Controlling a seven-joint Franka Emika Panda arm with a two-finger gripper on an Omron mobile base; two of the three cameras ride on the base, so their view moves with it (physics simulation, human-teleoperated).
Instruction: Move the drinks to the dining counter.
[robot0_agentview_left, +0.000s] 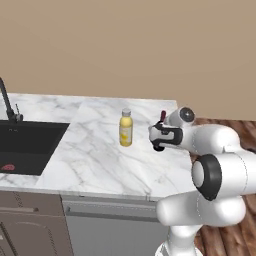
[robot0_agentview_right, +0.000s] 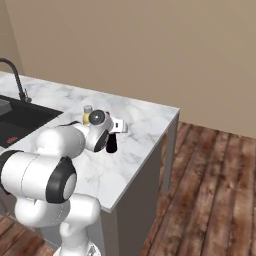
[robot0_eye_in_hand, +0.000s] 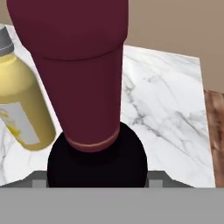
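Note:
A slim dark red-brown bottle (robot0_eye_in_hand: 78, 65) stands between my gripper's jaws at the right end of the dining counter (robot0_agentview_left: 100, 155). Its red top (robot0_agentview_left: 162, 116) pokes up above the gripper (robot0_agentview_left: 159, 136), which is shut on it. Whether its dark base touches the marble I cannot tell. The yellow juice bottle (robot0_agentview_left: 126, 129) with a pale cap stands upright on the counter just left of the gripper, also seen close by in the hand view (robot0_eye_in_hand: 19, 109). In the right base view the gripper (robot0_agentview_right: 114, 131) partly hides the yellow bottle (robot0_agentview_right: 87, 114).
A black inset sink (robot0_agentview_left: 25, 145) with a dark curved faucet (robot0_agentview_left: 7, 102) lies at the counter's left; something red (robot0_agentview_left: 7, 167) sits in the basin. The counter's right edge (robot0_agentview_right: 170, 125) drops to wooden floor (robot0_agentview_right: 210, 190). A beige wall stands behind.

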